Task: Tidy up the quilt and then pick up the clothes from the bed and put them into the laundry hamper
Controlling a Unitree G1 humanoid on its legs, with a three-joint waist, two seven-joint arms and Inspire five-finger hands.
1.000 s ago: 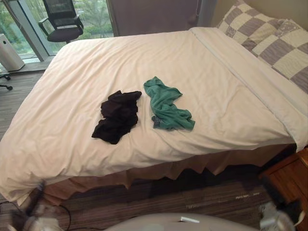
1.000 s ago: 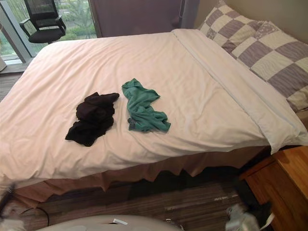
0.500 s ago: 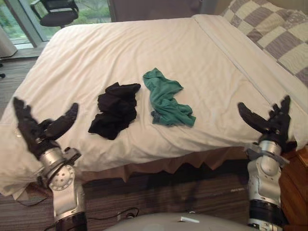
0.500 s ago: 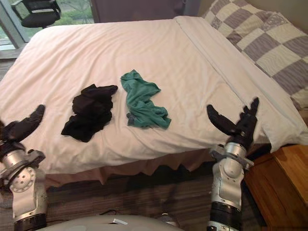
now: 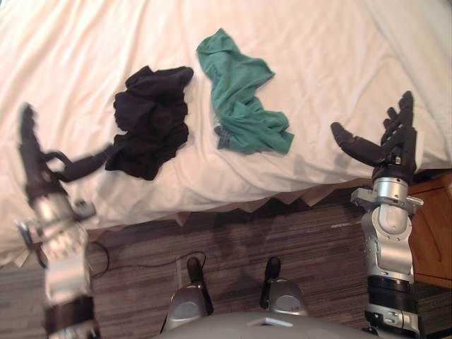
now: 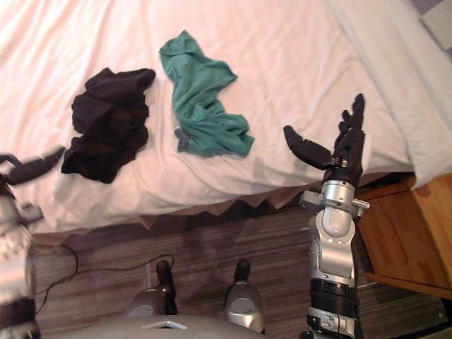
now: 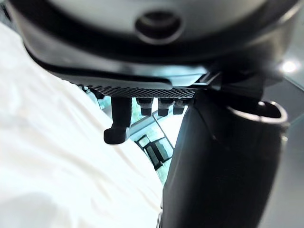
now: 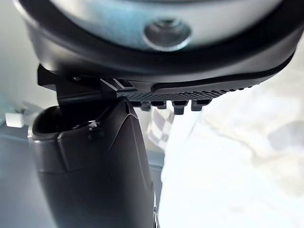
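Quilt: we see the white quilt (image 5: 339,56) spread over the bed, rumpled in low folds, across the upper half of the frame
Black garment: a bunched black garment (image 5: 152,120) lies on the quilt in the upper left-centre of the frame
Green garment: a crumpled green garment (image 5: 244,106) lies on the quilt just right of the black one, with a strip of quilt between them
Left arm: it rises upright from the lower left of the frame, and the left hand (image 5: 41,180) is lifted in front of the quilt's near edge
Left hand state: we read it as wide, fingers straight and pointing up the frame, thumb stretched right toward the lower corner of the black garment; we cannot tell whether the thumb tip touches it, and the hand holds nothing
Right arm: it stands upright from the lower right of the frame, and the right hand (image 5: 392,159) is raised at the bed's near edge, well right of the green garment
Right hand state: wide, fingers straight up and thumb splayed left, holding nothing
Surroundings: a wooden nightstand (image 6: 406,233) sits at the right edge, and a tan bed skirt (image 5: 282,205) hangs above the dark striped floor (image 5: 233,233)
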